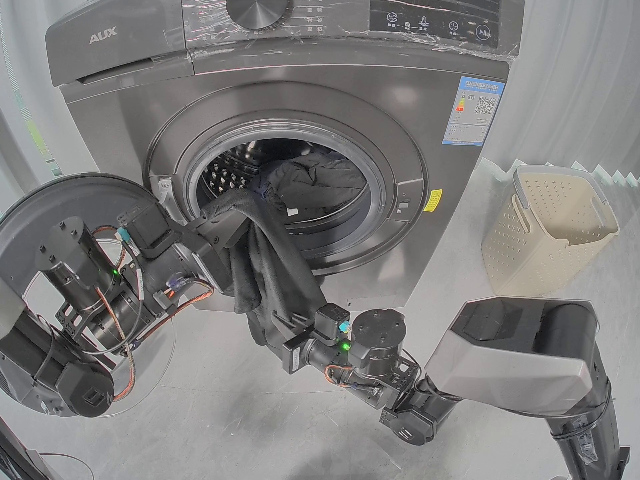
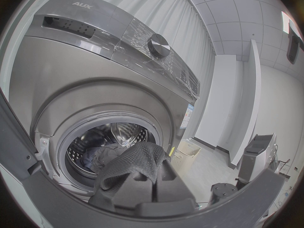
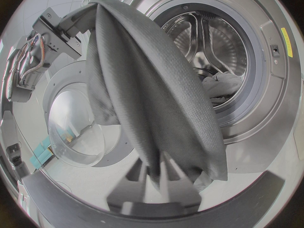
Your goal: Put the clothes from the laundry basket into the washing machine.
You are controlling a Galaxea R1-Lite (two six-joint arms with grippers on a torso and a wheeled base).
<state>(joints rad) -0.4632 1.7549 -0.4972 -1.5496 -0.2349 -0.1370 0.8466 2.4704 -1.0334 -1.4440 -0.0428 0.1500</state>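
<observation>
Where the left claw [image 1: 225, 227] and the right claw [image 1: 283, 333] clench it, you see the dark grey knitted garment [image 1: 273, 268] slung before the mouth of the grey front-loading washing machine [image 1: 373, 101]; probably soft, limp and light, so take bunched folds, not edges.

A: What hangs behind?
B: A pale pleated curtain [image 2: 177, 22], its folds running straight up to the ceiling.
A: And overhead?
B: A grid of square ceiling tiles [image 2: 240, 13], with one bright light panel [image 2: 286, 19] set in them.
A: The floor?
B: Smooth grey floor [image 1: 220, 408], slightly glossy. At its far edge stands a white wall [image 2: 215, 98] with a dark skirting board [image 2: 207, 142], and a tall white partition [image 2: 251, 105] just beside it.
</observation>
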